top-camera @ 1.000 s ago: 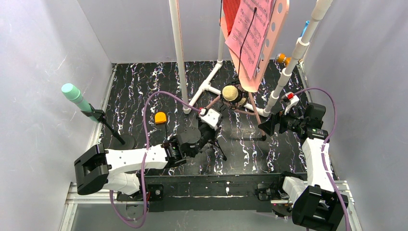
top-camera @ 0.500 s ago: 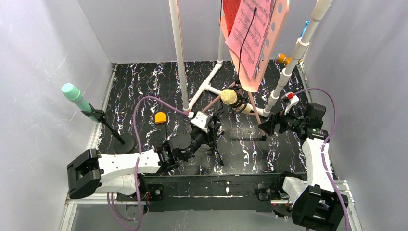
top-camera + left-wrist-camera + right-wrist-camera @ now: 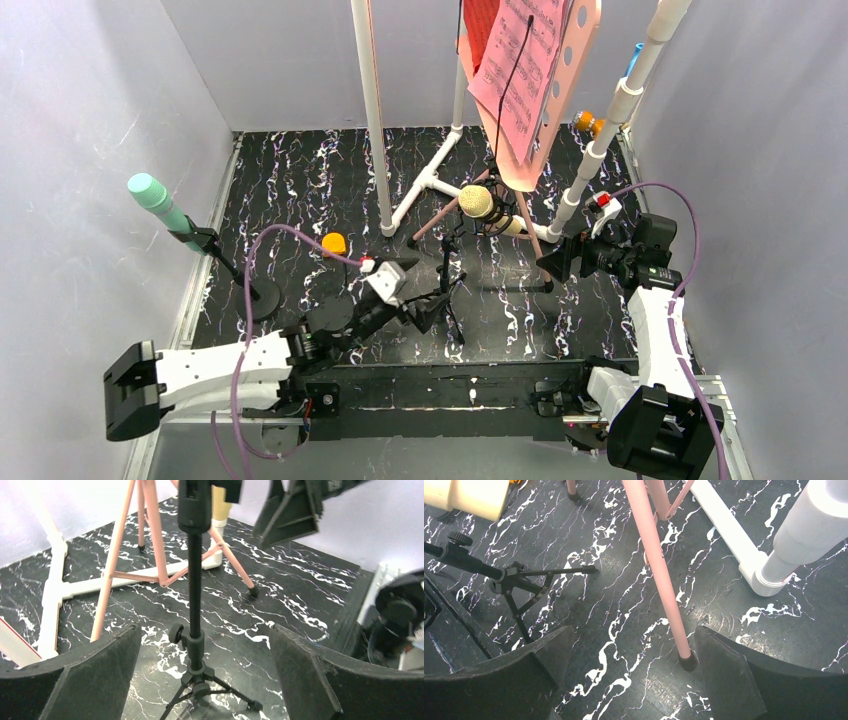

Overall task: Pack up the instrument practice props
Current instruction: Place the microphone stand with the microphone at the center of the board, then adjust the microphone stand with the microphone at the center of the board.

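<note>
The pink hole-punched music stand carries pink sheet music and a red folder. Its pink leg ends in a black foot close to my right gripper's right finger. The right gripper is open around nothing. A yellow microphone lies tilted atop a black tripod stand. The stand's pole rises just ahead of my open left gripper, without touching it. A mint-green microphone stands on its own stand at the left wall.
The white pipe frame rises mid-back, with a base bar on the floor beside the pink leg. A small orange object lies on the black marbled floor. Grey walls close in on both sides.
My left gripper opened, let go of the black tripod stand and drew back toward the near left. The yellow microphone stayed tilted. The right arm has not moved.
</note>
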You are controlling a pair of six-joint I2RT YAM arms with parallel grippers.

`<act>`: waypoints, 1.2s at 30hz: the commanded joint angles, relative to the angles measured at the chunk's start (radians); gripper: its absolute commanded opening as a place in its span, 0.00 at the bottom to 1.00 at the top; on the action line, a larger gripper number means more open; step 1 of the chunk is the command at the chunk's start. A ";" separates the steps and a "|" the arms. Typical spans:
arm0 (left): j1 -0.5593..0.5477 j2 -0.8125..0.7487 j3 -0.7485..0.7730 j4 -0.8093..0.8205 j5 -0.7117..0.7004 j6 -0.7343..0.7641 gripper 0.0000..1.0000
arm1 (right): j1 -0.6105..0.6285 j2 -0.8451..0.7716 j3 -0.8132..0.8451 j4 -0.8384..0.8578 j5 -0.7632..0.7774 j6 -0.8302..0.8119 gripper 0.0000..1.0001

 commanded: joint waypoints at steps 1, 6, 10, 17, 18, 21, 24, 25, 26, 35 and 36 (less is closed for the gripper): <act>0.039 -0.144 -0.075 -0.019 0.182 0.134 0.98 | -0.006 -0.002 -0.004 0.033 -0.022 -0.016 1.00; 0.249 -0.208 -0.104 -0.027 0.458 0.105 0.96 | -0.007 0.000 -0.004 0.035 -0.023 -0.016 1.00; 0.401 -0.128 -0.045 -0.017 0.716 0.060 0.93 | -0.006 0.001 -0.004 0.035 -0.023 -0.016 1.00; 0.474 0.105 0.117 0.011 0.952 -0.019 0.85 | -0.006 -0.001 -0.004 0.034 -0.020 -0.017 1.00; 0.474 0.125 0.131 0.016 0.963 -0.024 0.84 | -0.005 -0.003 -0.004 0.033 -0.020 -0.017 1.00; 0.477 0.180 0.171 0.018 0.996 -0.038 0.77 | -0.007 -0.006 -0.004 0.032 -0.019 -0.018 1.00; 0.477 0.227 0.202 0.020 1.038 -0.063 0.69 | -0.006 -0.007 -0.003 0.030 -0.020 -0.019 1.00; 0.478 0.240 0.211 0.022 1.048 -0.073 0.66 | -0.006 -0.007 -0.003 0.030 -0.020 -0.019 1.00; 0.478 0.254 0.221 0.028 1.060 -0.084 0.64 | -0.006 -0.009 -0.003 0.030 -0.020 -0.019 1.00; 0.477 0.327 0.256 0.052 1.091 -0.113 0.34 | -0.005 -0.008 -0.004 0.030 -0.019 -0.020 1.00; 0.478 0.330 0.257 0.054 1.091 -0.113 0.32 | -0.005 -0.007 -0.004 0.030 -0.019 -0.020 1.00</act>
